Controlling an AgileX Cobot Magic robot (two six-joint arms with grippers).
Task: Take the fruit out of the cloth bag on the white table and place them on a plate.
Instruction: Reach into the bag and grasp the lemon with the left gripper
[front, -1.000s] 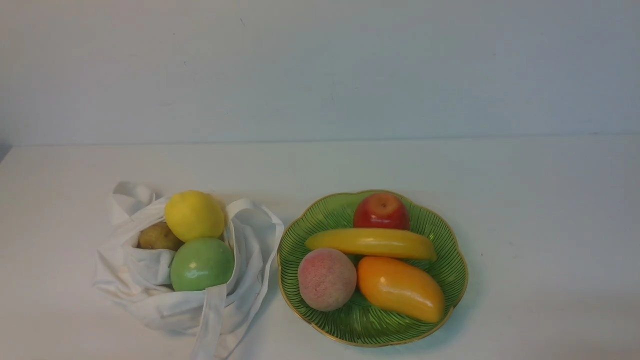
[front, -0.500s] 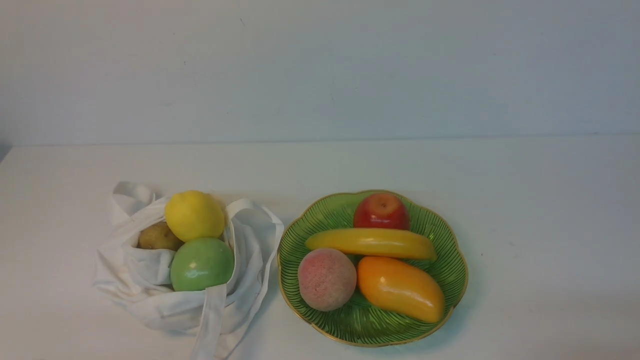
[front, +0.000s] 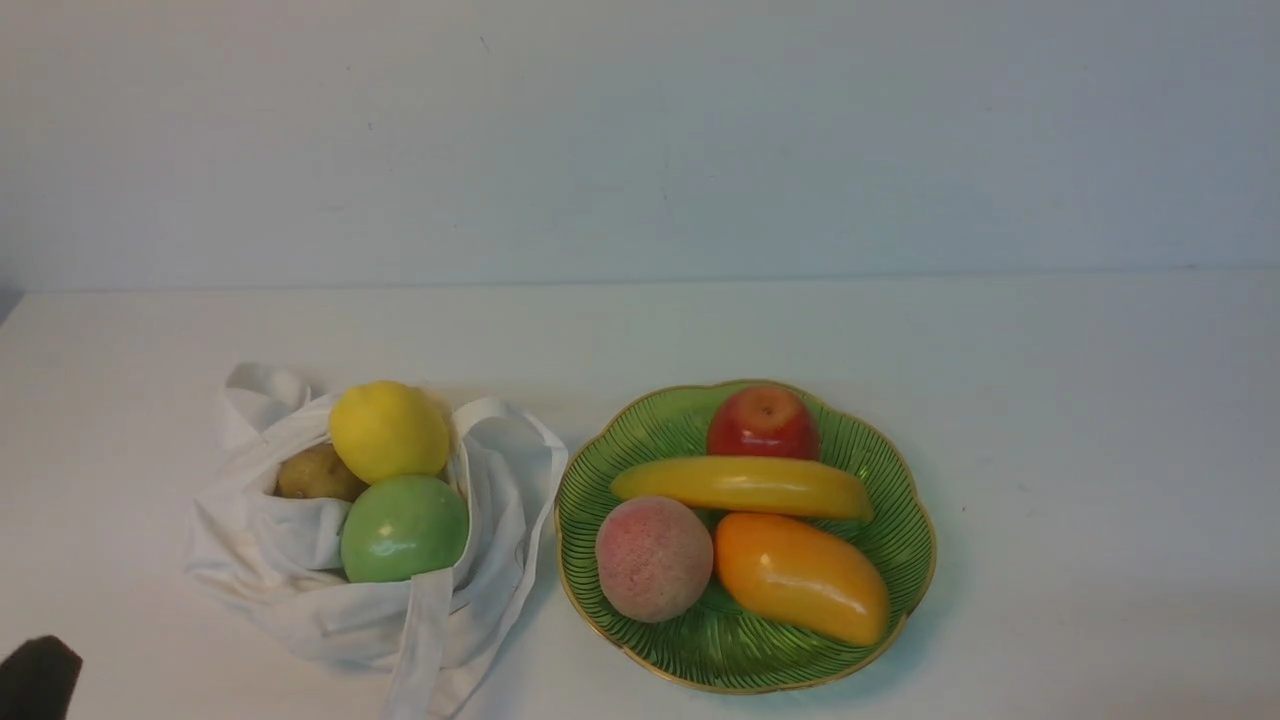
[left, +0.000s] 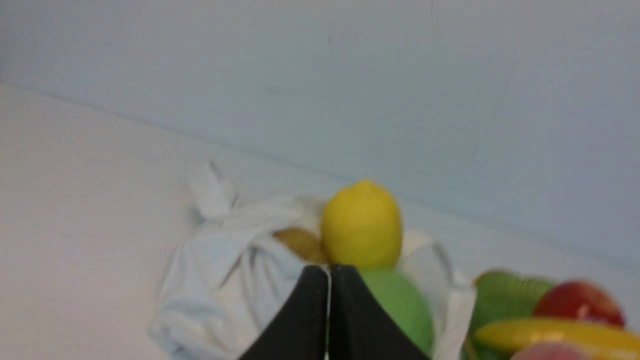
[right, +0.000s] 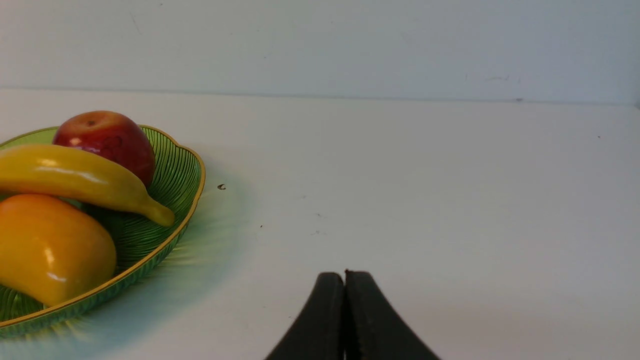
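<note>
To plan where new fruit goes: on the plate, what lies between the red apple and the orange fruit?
A yellow banana lies crosswise between the red apple and the orange fruit on the plate, seen in the front view.

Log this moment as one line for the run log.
left gripper shut, empty, facing cloth bag | right gripper shut, empty, over white table | in bag: lemon, green apple, brown fruit | plate: red apple, banana, peach, mango

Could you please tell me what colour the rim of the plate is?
Gold, edging the green ribbed plate; clearest in the right wrist view.
</note>
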